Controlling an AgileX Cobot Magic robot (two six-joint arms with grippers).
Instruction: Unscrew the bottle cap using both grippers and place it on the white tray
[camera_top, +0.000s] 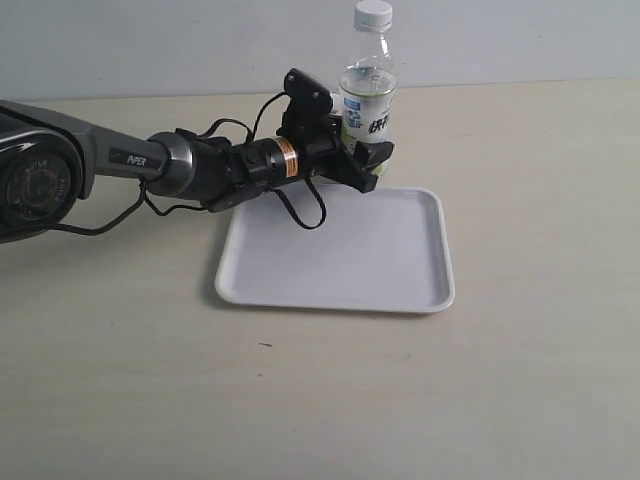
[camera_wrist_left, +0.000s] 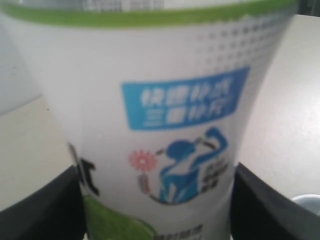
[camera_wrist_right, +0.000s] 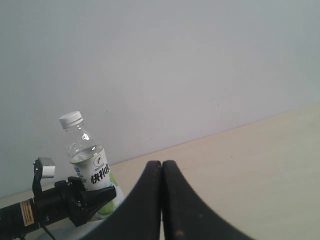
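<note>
The clear bottle (camera_top: 368, 100) stands upright just behind the white tray (camera_top: 400, 270), its white cap (camera_top: 373, 14) screwed on top. My left gripper (camera_top: 365, 158) is shut on the bottle's labelled lower body; in the left wrist view the label (camera_wrist_left: 165, 125) fills the frame with a black finger (camera_wrist_left: 260, 207) on each side. The right wrist view shows the bottle (camera_wrist_right: 90, 167), its cap (camera_wrist_right: 70, 119) and the left arm from a distance. My right gripper (camera_wrist_right: 161, 165) is shut, its two black fingers pressed together, holding nothing. It is out of the exterior view.
The grey-black left arm (camera_top: 120, 160) reaches in from the left with loose cables hanging over the tray's back left corner. A pale wall rises behind the beige table (camera_top: 320, 400).
</note>
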